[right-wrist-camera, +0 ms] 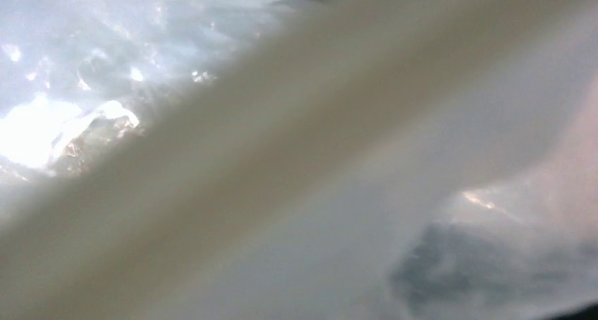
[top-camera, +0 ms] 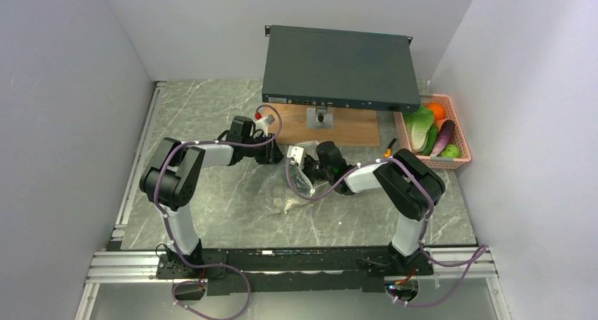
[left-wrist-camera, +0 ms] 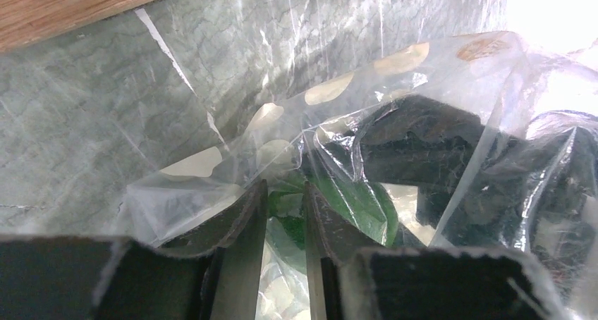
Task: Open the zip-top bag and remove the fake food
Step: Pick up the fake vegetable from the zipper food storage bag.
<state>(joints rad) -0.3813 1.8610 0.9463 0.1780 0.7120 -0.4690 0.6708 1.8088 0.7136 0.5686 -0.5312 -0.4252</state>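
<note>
**A:** What do we see at the left fingers (left-wrist-camera: 243, 221)?

**B:** We see them drawn nearly together, with only a thin slot between. The film of the zip-top bag (left-wrist-camera: 331, 87) is bunched around and into that slot, but we read the left gripper (left-wrist-camera: 285, 189) as opening, not pinching the bag.

**A:** And the right gripper (top-camera: 302, 166)?

**B:** Its wrist view gives us only blurred plastic against the lens, so we cannot tell how its fingers are set. From above, it sits just beside the left one, at the bag.

**A:** Where does the bag lie?

**B:** We find it mid-table, crumpled on the marbled table (top-camera: 211, 193), between the two grippers. Something green (left-wrist-camera: 359, 204) shows through the film, just past the left fingertips.

**A:** And the fake food (top-camera: 431, 130)?

**B:** We see lettuce, an orange ball, a purple piece and a round green piece in the pink basket (top-camera: 443, 163) at the far right. Behind the grippers, a dark rack unit (top-camera: 338, 66) stands over a wooden board (top-camera: 352, 130).
</note>
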